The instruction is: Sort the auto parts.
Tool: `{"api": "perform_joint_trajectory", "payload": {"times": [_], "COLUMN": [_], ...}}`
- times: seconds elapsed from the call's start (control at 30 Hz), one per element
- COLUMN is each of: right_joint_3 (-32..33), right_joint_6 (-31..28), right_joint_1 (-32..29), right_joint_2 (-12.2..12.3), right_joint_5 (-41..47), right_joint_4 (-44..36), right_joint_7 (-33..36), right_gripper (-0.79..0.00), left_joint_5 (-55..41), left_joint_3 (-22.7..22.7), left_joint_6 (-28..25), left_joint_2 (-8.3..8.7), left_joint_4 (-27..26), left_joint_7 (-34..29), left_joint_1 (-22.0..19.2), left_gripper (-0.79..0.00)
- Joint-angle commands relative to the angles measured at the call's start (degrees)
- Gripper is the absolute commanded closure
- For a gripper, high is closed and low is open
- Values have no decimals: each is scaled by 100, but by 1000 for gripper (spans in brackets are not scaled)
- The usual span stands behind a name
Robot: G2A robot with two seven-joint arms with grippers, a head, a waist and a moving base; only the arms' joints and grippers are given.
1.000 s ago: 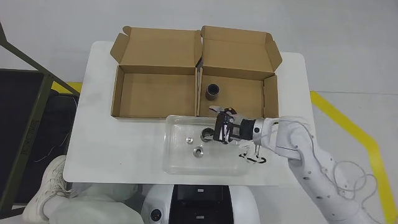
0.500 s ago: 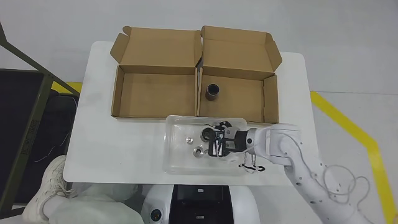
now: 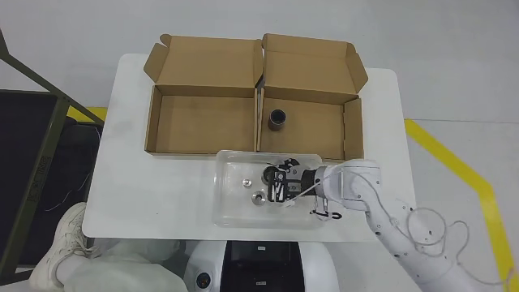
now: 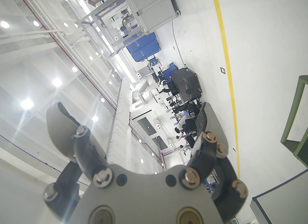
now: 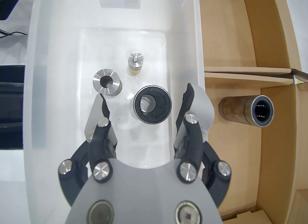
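Since the job is sorting, the layout reads as source and destinations: the white table (image 3: 122, 130) carries two open cardboard boxes side by side along its 12 o'clock edge, and a clear plastic bin (image 3: 231, 207) at its 6 o'clock edge, nearest the robot, so unsorted parts lie within easy reach and each kind likely gets its own box. Left box (image 3: 203, 122), toward 10 o'clock: bare floor, nothing in it. Right box (image 3: 320, 126), toward 1 o'clock: one brown cylindrical bearing sleeve (image 3: 277, 118) standing on its end near the wall it shares with the left box. Bin holds three loose parts. Right gripper (image 5: 146, 93) hangs above the bin, jaws spread wide, one finger on each side of the black-ringed bearing (image 5: 152, 105) and clear of it on both sides; no contact that I can see. Judged as lined up for a pinch across the bearing's outer wall. This bearing looks akin to the sleeve in the right box, which sits at 12 o'clock from it, so that box is its probable home. Silver bushing (image 5: 107, 82) stands at about 7 o'clock from the bearing, close to one fingertip; a closing jaw could nudge it. Small silver stud piece (image 5: 136, 62) stands at about 8 o'clock, apart from both. Left gripper (image 4: 131, 114) is held away from the table, jaws wide and holding nothing.
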Motion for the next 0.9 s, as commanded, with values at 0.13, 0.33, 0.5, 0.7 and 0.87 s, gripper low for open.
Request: {"api": "perform_joint_trajectory", "payload": {"times": [0.13, 0.33, 0.5, 0.7, 0.87], "right_joint_3": [-154, -264, -367, -450, -539], "right_joint_6": [-38, 43, 21, 24, -89], "right_joint_1": [185, 343, 459, 564, 657], "right_joint_2": [-21, -54, -73, -97, -119], "right_joint_5": [-270, -369, -523, -570, -559], "right_joint_4": [285, 655, 904, 1157, 1313], "right_joint_7": [-322, -547, -790, -1025, -1196], "right_gripper": [-579, -566, -579, -582, -585], "left_joint_5": [0, 0, 0, 0, 0], "left_joint_3": [0, 0, 0, 0, 0], "left_joint_6": [0, 0, 0, 0, 0], "left_joint_2": [0, 0, 0, 0, 0], "left_joint_4": [0, 0, 0, 0, 0], "left_joint_7": [0, 0, 0, 0, 0], "left_joint_1": [0, 0, 0, 0, 0], "left_gripper": [-785, -785, -785, -785, -785]}}
